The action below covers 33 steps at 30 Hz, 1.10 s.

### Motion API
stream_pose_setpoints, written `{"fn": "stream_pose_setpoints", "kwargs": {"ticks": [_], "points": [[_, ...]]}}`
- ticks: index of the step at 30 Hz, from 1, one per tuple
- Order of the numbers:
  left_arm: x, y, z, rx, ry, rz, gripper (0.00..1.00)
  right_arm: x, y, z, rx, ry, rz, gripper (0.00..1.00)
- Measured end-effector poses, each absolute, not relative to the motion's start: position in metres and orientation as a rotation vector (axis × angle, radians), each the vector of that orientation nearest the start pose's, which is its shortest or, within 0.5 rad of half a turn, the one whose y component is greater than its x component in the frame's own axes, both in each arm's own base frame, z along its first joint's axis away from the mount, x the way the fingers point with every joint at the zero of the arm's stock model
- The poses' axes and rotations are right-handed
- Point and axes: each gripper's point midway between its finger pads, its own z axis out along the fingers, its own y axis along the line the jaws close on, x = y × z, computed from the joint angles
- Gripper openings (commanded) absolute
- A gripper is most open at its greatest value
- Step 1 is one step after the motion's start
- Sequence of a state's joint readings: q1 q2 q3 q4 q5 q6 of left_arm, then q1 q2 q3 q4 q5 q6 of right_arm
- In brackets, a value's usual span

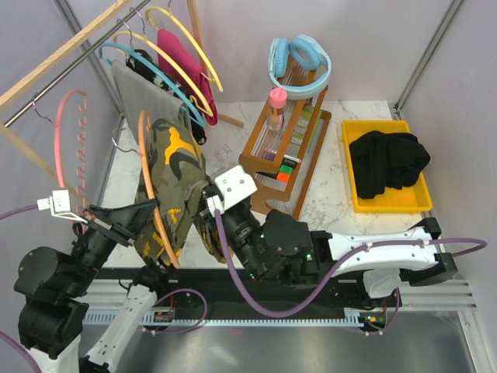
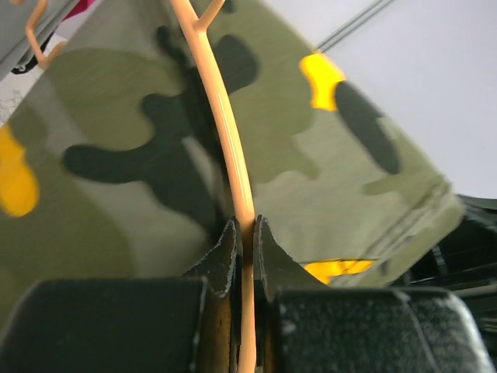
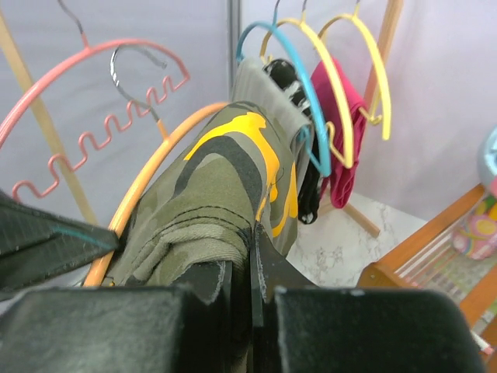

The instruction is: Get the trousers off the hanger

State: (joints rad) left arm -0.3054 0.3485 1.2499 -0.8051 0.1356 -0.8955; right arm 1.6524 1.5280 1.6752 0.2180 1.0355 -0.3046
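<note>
Our left tool point(image 2: 242, 233) pinches the orange hanger point(image 2: 225, 132); our right tool point(image 3: 250, 242) nips the camouflage trousers point(image 3: 217, 186). We should brace the hanger and draw the trousers off steadily.

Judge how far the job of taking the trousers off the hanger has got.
Done: the black trousers lie in the yellow tray. In hand: the left gripper clamps the orange hanger while the right gripper pinches the camouflage trousers draped over it. To do: pulling that pair free.
</note>
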Motion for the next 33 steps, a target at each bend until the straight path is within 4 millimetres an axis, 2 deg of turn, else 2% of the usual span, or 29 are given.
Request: {"fn": "stream_pose_setpoints", "kwargs": {"ticks": [4, 11, 16, 20, 24, 27, 33], "points": [[0.101, -0.086, 0.430, -0.360, 1.522, -1.040, 0.02, 0.128, 0.395, 0.515, -0.369, 1.329, 0.473, 0.00], [0.097, -0.080, 0.438, -0.362, 1.494, -1.015, 0.02, 0.139, 0.354, 0.534, -0.334, 1.330, 0.374, 0.00], [0.097, -0.074, 0.438, -0.359, 1.488, -0.976, 0.02, 0.147, 0.314, 0.540, -0.282, 1.343, 0.364, 0.00], [0.095, -0.070, 0.437, -0.353, 1.490, -0.943, 0.02, 0.149, 0.278, 0.538, -0.246, 1.357, 0.396, 0.00], [0.093, -0.065, 0.439, -0.353, 1.484, -0.914, 0.02, 0.152, 0.240, 0.516, -0.229, 1.381, 0.412, 0.00], [0.091, -0.064, 0.443, -0.345, 1.476, -0.909, 0.02, 0.155, 0.218, 0.486, -0.234, 1.423, 0.373, 0.00], [0.090, -0.064, 0.448, -0.338, 1.476, -0.903, 0.02, 0.155, 0.204, 0.415, -0.313, 1.503, 0.289, 0.00]]}}
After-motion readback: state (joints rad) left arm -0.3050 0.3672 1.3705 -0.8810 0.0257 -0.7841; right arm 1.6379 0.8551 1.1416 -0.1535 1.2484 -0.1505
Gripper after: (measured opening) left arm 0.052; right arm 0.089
